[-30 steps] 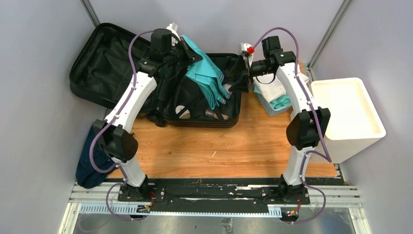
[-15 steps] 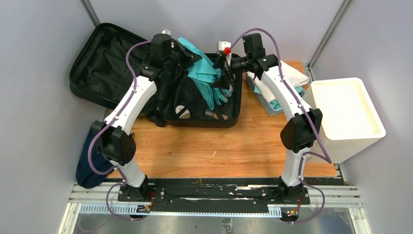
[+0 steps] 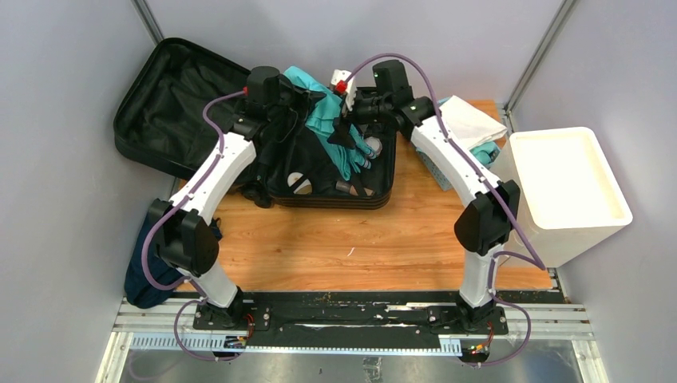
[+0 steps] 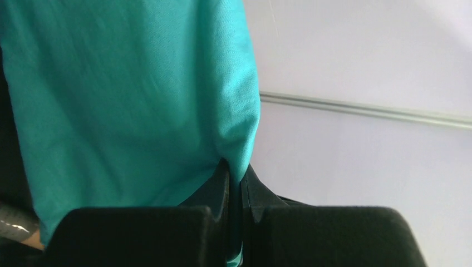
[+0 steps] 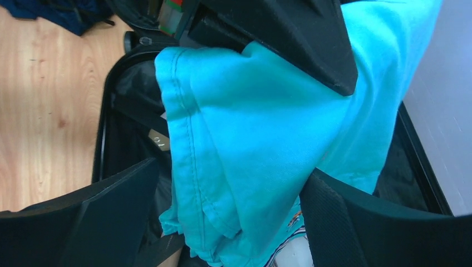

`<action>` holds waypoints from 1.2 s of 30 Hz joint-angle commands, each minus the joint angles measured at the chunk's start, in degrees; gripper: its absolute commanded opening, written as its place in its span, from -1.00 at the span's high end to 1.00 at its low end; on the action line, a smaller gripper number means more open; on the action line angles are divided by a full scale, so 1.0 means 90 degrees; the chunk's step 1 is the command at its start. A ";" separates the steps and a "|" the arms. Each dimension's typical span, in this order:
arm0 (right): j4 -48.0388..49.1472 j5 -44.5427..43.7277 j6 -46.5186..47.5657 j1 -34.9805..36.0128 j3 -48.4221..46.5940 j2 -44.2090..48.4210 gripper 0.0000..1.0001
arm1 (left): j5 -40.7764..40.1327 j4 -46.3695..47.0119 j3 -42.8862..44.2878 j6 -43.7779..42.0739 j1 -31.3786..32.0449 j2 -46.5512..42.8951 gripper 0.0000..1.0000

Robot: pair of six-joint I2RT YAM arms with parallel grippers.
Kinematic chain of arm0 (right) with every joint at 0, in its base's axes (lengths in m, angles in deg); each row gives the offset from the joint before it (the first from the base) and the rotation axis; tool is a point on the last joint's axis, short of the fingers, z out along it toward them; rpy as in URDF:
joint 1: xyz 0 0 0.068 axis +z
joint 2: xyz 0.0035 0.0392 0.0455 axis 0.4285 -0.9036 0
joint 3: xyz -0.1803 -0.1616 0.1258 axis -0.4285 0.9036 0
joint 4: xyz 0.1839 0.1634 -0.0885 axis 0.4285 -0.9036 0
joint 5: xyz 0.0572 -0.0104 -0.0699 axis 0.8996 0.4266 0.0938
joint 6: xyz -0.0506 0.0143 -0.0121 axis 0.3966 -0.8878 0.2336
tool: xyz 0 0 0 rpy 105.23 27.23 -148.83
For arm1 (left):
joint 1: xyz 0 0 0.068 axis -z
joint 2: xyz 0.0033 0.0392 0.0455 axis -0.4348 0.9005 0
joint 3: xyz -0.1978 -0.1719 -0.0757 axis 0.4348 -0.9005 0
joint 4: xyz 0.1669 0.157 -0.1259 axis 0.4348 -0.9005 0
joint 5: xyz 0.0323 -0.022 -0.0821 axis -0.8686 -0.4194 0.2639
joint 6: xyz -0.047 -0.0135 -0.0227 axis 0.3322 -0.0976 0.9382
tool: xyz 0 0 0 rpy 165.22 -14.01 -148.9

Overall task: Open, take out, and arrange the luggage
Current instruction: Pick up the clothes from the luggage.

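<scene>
At the near-left corner of the counter [image 3: 359,239] a dark blue cloth [image 3: 144,275] hangs over the edge; I judge it is one piece already taken out. Past the bare middle of the counter, the luggage [image 3: 160,112] lies open toward the far-left corner with its lid leaning back, so the opening is done. A few small things [image 3: 351,188] lie inside at its near rim, not yet taken out. Above it my left jaws are pressed together, pinching the teal garment [image 4: 128,100], which hangs lifted over the luggage. My right jaws are spread wide with the same garment between them, not closed on it. Toward the far-right corner the basket [image 3: 435,171] holds white cloth [image 3: 467,120]. I judge the task is about half done: this garment must be placed, then the rest.
</scene>
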State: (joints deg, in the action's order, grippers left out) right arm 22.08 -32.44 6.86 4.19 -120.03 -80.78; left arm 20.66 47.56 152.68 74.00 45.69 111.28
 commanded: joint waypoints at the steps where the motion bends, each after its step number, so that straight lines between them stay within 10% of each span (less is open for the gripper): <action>1: 0.0510 -0.1027 -0.0322 0.0418 0.0216 0.0183 -0.92 | -0.0319 0.0843 -0.0109 0.1351 0.0013 -0.0383 1.00; 9: 0.1359 -0.2746 0.0145 0.0864 0.0902 0.0250 -0.91 | -0.0563 0.0999 -0.0042 0.2279 0.0023 -0.0356 1.00; 20: 0.1911 -0.3202 -0.0328 0.0798 0.0889 0.0352 0.75 | -0.0696 0.1452 -0.0615 0.2542 0.0042 -0.0634 0.95; 28: 0.1210 -0.0784 -0.1621 0.0005 0.0326 0.0516 1.00 | -0.0689 0.2049 -0.1005 0.1752 -0.0051 -0.1027 -0.27; 36: 0.1249 0.0769 -0.3023 -0.0969 -0.0440 0.0459 1.00 | -0.0253 0.2815 -0.1881 0.0087 -0.0328 -0.1852 -0.62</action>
State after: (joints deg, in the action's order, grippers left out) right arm 30.74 -36.73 -11.61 -0.55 -117.56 -79.32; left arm 16.11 66.77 141.03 84.73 44.40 99.10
